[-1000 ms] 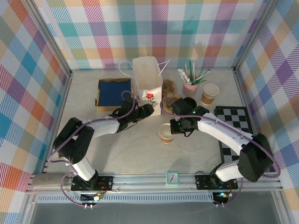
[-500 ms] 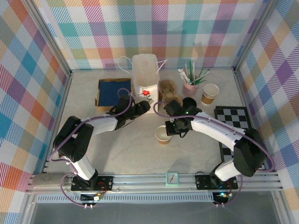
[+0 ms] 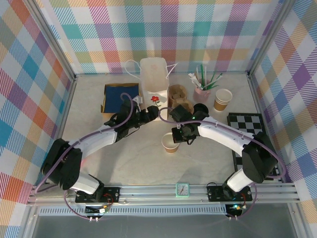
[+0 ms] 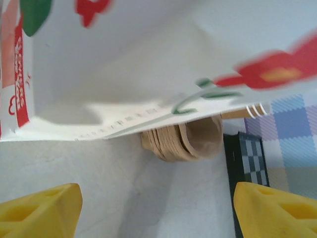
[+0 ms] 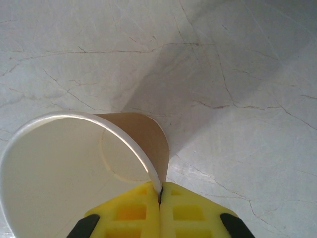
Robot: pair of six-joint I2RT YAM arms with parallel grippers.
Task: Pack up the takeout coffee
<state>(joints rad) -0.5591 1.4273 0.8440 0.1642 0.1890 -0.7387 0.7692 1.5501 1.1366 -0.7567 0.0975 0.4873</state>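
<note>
Pale marble-patterned tabletop (image 5: 237,59), smooth and matt, with fine dark veins. Lidless brown kraft-paper cup (image 5: 143,134), matt outside, its white inside smooth with a faint sheen. White paper bag printed with red flowers (image 4: 148,54), smooth. Brown moulded cardboard cup tray (image 3: 179,94), rough and fibrous. Right gripper (image 5: 160,191): matt yellow plastic jaws with a moulded grid.

Your left gripper (image 3: 148,114) now sits farther back against the white bag (image 3: 153,77), with its jaws wider. The bag stands straighter. Your right gripper (image 3: 179,138), pinching the lidless cup (image 3: 170,143), is slightly farther left.
</note>
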